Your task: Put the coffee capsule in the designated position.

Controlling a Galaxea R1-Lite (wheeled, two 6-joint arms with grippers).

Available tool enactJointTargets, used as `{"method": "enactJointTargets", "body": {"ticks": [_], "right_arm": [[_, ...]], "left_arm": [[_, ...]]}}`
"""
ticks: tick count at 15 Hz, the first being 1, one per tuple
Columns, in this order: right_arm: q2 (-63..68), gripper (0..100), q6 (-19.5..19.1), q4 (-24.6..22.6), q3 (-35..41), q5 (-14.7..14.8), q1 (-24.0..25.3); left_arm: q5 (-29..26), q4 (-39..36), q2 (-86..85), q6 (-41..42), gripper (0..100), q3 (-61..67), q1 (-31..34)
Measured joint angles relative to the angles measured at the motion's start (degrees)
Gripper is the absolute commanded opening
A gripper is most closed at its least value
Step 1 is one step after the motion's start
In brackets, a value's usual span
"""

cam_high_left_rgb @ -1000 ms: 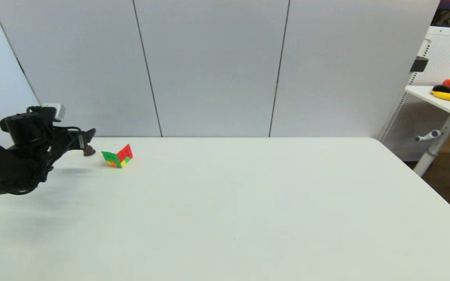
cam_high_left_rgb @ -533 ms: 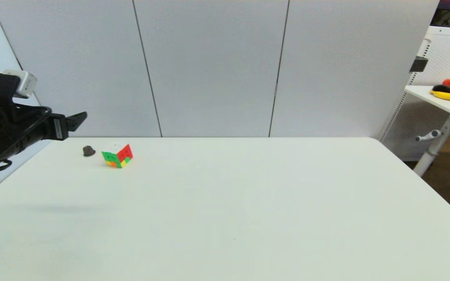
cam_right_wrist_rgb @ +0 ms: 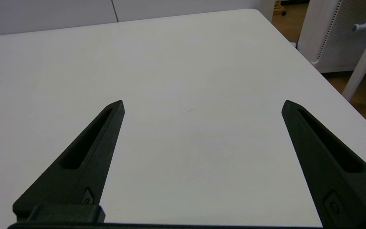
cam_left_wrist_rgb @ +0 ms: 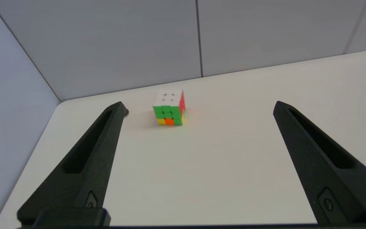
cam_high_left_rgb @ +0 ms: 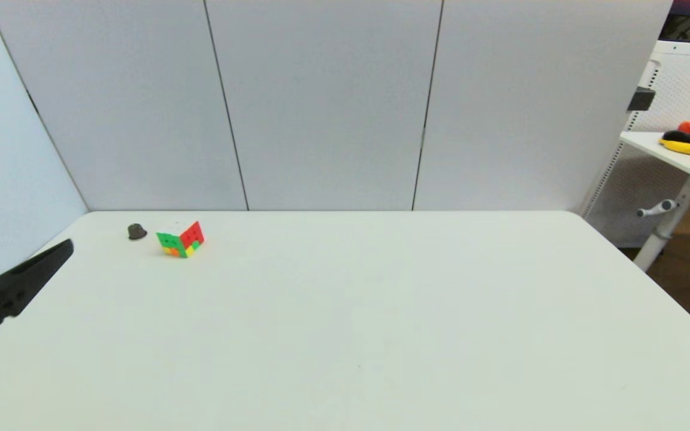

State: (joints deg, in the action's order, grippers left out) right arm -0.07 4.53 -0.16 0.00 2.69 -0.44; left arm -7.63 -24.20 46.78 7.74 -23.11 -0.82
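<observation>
The white table (cam_high_left_rgb: 381, 323) fills the head view, bare but for two small things at its far left corner. The left gripper (cam_high_left_rgb: 18, 251) hangs at the near left edge of that view, jaws spread wide and empty, well apart from both things; the right gripper (cam_right_wrist_rgb: 202, 105) is out of the head view and shows only in its own wrist camera, jaws likewise spread over bare tabletop on the table's right side. The cube (cam_high_left_rgb: 181, 239) sits near the back wall, and just beside it, on its left, not touching, stands the capsule (cam_high_left_rgb: 136, 231), dome up on its rim. Judged by how it lies, the capsule is set down and free, so the placing looks done. The main risk is the left arm swinging across that corner and clipping the capsule, which is light enough to skid or tip, or nudging the cube into it. The left wrist view shows the cube's white top face, but one finger (cam_left_wrist_rgb: 84, 165) covers the capsule; only a dark speck at its tip may be it.
</observation>
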Motion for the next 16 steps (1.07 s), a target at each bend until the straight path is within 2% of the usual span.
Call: {"method": "enactJointTargets", "body": {"ticks": [5, 12, 16], "right_arm": [[0.0, 100, 0.01, 0.0, 0.0, -0.02, 0.0], [0.0, 100, 0.01, 0.0, 0.0, -0.06, 0.0], [0.0, 100, 0.0, 0.02, 0.0, -0.02, 0.0]], "left_arm": [[-1.1, 15.8, -23.66, -0.8, 100, 7.49, -1.9], [-0.88, 17.44, -39.12, -1.93, 100, 19.1, 0.91], [8.34, 24.27, -45.35, -5.81, 100, 22.71, 1.06]]}}
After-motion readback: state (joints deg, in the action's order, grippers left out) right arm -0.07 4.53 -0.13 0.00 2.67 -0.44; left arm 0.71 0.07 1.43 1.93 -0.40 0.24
